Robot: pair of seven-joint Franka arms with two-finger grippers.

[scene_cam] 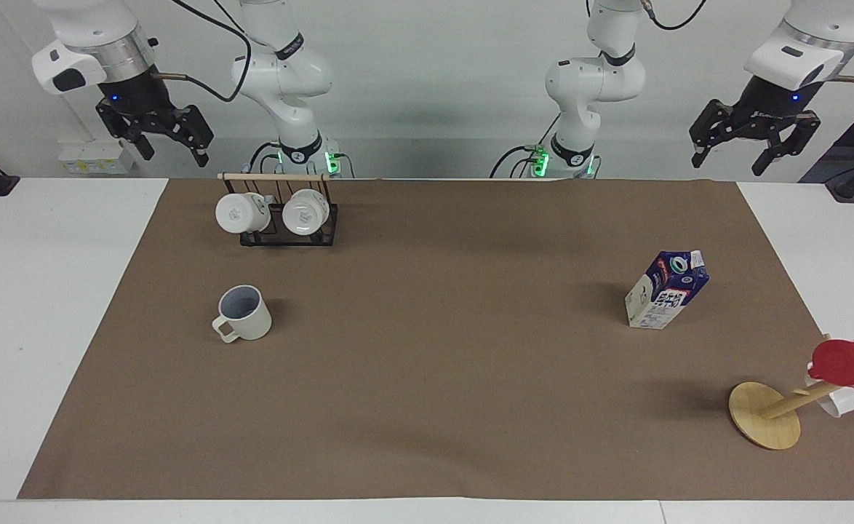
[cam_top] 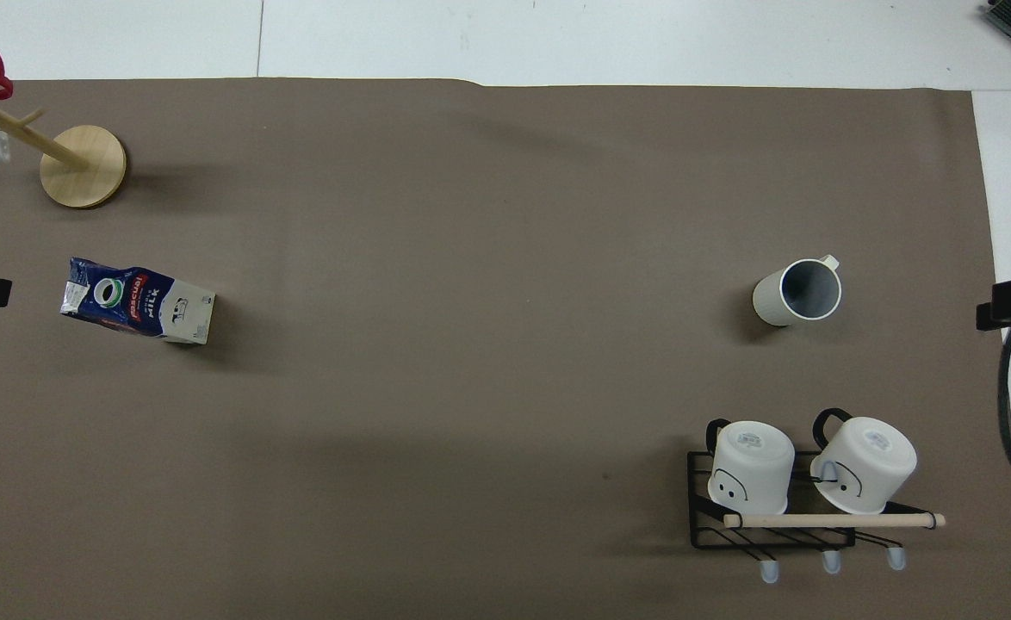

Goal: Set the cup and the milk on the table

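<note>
The cream cup [scene_cam: 243,314] [cam_top: 796,293] stands upright on the brown mat of the table [scene_cam: 427,349], toward the right arm's end. The blue-and-white milk [scene_cam: 666,290] [cam_top: 137,300] stands upright on the mat toward the left arm's end. My left gripper [scene_cam: 753,151] hangs open high in the air at the left arm's end of the table, holding nothing. My right gripper [scene_cam: 172,148] hangs open high at the right arm's end, also holding nothing. Both are well apart from the cup and milk.
A black rack [scene_cam: 289,218] [cam_top: 781,508] with two white mugs sits near the robots, closer to them than the cup. A wooden mug tree [scene_cam: 765,415] [cam_top: 82,165] carries a red cup [scene_cam: 850,364], farther from the robots than the milk.
</note>
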